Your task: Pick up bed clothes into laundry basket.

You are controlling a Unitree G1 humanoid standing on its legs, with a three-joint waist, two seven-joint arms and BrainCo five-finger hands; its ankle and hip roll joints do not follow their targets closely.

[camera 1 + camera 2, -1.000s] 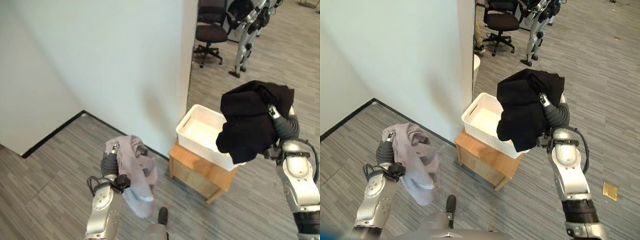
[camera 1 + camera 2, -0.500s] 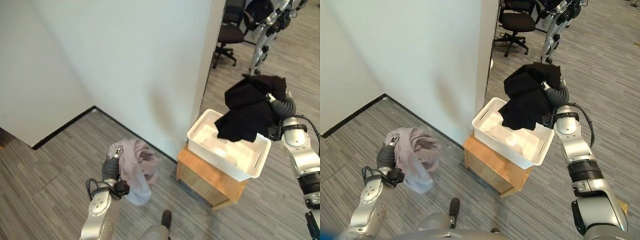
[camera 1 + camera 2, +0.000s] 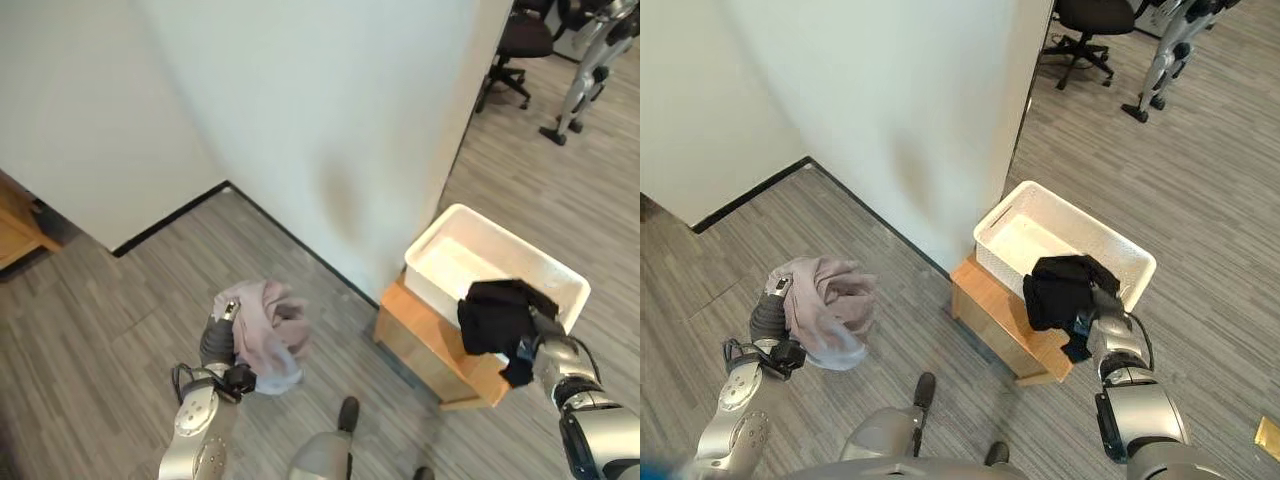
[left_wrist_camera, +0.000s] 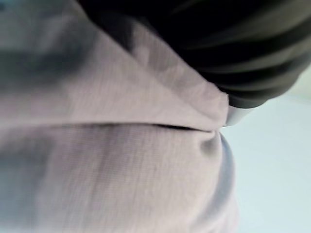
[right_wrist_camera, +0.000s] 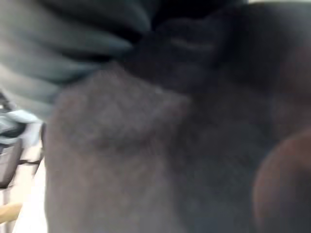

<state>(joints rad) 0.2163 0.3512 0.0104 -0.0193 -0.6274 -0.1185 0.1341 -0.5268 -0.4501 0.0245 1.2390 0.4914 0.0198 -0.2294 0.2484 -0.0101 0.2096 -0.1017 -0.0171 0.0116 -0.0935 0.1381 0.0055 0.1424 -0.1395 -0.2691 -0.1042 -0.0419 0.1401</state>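
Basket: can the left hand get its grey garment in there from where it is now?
Probably not yet. The left hand holds the grey garment out over bare floor, well apart from the basket on its wooden stand. Nothing blocks the way; the robot would likely need to step or turn closer.

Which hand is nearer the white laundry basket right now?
The right hand, wrapped in the black garment, is at the white laundry basket's near rim. The left hand, under the pale garment, is well off to its left.

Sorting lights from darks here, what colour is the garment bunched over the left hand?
Pale greyish lilac garment, plain; clearest in the right eye view.
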